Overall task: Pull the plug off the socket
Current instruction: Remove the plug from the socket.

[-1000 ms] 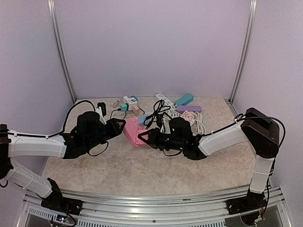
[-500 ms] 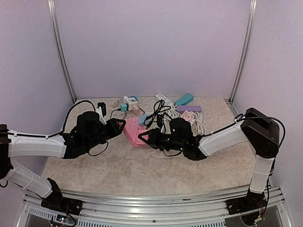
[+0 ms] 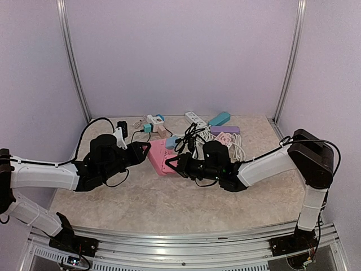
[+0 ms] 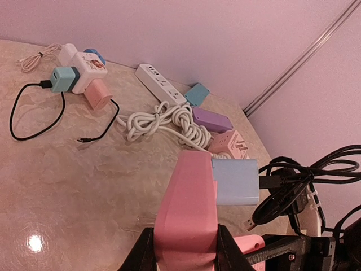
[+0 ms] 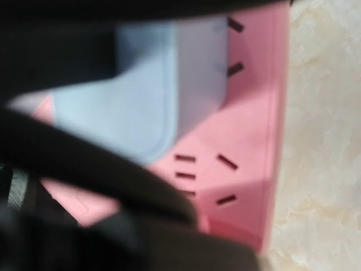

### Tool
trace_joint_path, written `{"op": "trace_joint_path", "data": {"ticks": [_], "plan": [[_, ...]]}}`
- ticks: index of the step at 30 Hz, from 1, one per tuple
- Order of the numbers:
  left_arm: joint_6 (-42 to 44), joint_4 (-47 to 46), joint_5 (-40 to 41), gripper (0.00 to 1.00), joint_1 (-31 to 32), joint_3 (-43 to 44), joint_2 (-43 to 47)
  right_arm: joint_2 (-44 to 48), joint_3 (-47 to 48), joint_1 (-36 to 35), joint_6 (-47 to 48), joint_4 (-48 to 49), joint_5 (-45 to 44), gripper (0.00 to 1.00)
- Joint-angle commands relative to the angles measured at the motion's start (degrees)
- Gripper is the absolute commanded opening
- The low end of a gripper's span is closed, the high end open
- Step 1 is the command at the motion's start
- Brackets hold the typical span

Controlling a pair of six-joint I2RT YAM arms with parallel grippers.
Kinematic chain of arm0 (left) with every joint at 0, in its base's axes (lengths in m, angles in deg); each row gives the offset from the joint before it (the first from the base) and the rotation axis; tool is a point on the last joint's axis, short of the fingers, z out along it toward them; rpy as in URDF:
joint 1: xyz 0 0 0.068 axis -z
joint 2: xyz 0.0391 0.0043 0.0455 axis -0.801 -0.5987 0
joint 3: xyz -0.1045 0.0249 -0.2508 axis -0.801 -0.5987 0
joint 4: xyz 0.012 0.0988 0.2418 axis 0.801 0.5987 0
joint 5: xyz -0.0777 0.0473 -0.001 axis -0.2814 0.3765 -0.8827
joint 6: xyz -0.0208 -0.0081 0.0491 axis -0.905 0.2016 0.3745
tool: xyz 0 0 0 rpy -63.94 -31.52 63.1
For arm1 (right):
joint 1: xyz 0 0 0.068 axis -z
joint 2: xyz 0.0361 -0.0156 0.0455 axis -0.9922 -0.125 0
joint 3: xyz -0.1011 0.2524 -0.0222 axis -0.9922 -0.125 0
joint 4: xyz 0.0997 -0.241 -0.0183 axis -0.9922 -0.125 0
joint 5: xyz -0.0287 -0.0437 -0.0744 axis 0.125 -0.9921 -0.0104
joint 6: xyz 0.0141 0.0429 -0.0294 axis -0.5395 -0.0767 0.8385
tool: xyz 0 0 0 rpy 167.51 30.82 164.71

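Pink socket (image 3: pixel 159 157) unmoved, left fingers (image 4: pixel 145 257) clamped on it; blue plug (image 4: pixel 236 182) seated in it; state of right fingers (image 3: pixel 174 164) indiscernible.

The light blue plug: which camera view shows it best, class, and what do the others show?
The left wrist view: the plug is sharp and whole, seated in the pink socket block. The top view shows only a small blue patch among cables; the right wrist view shows it close but blurred.
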Motion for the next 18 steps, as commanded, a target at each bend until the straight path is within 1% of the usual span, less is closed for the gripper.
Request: {"op": "trace_joint_path", "data": {"ticks": [1,7,13,18], "plan": [[2.9,-6.7,-1.4,0.25,-0.1,-0.3,0.8,1.2,-1.7,0.8,-0.5,-2.0,-1.8,0.0],[1.5,-6.5,-1.5,0.25,-0.2,0.0,0.5,0.9,-1.7,0.8,-0.6,-1.9,-1.7,0.0],[-1.5,-3.9,-2.0,0.25,-0.7,1.5,0.5,0.5,-1.6,0.9,-0.3,-2.3,-1.9,0.0],[-4.4,-2.8,-4.4,0.25,-2.6,1.6,1.2,0.9,-1.8,0.9,0.6,-4.4,-3.3,0.0]]}}
